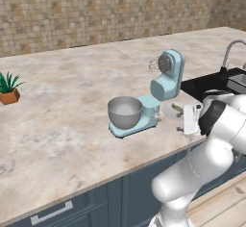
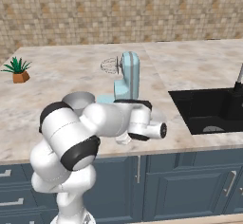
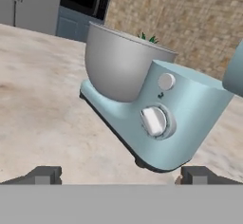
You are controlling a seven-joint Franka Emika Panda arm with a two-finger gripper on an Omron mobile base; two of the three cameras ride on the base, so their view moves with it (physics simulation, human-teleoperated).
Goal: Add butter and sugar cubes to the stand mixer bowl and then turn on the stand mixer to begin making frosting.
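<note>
The pale blue stand mixer [image 1: 161, 94] stands near the counter's front edge with its head tilted up and the wire whisk [image 1: 154, 65] raised. The grey metal stand mixer bowl [image 1: 125, 111] sits on its flat base. My gripper [image 1: 186, 121] hovers open just right of the mixer, beside a white plate [image 1: 169, 110] that holds a small yellowish piece, probably the butter [image 1: 177, 107]. In the hand view the open gripper [image 3: 122, 175] faces the mixer's side [image 3: 190, 109], with its white dial [image 3: 154, 121] straight ahead and the bowl [image 3: 118, 66] behind. The sugar cubes are hidden.
A black sink [image 1: 216, 82] with a faucet [image 1: 230, 50] lies right of the mixer. A small potted plant [image 1: 8, 90] stands far left on the marble counter [image 1: 57, 125]. Blue cabinet fronts [image 2: 190, 185] run below the counter edge.
</note>
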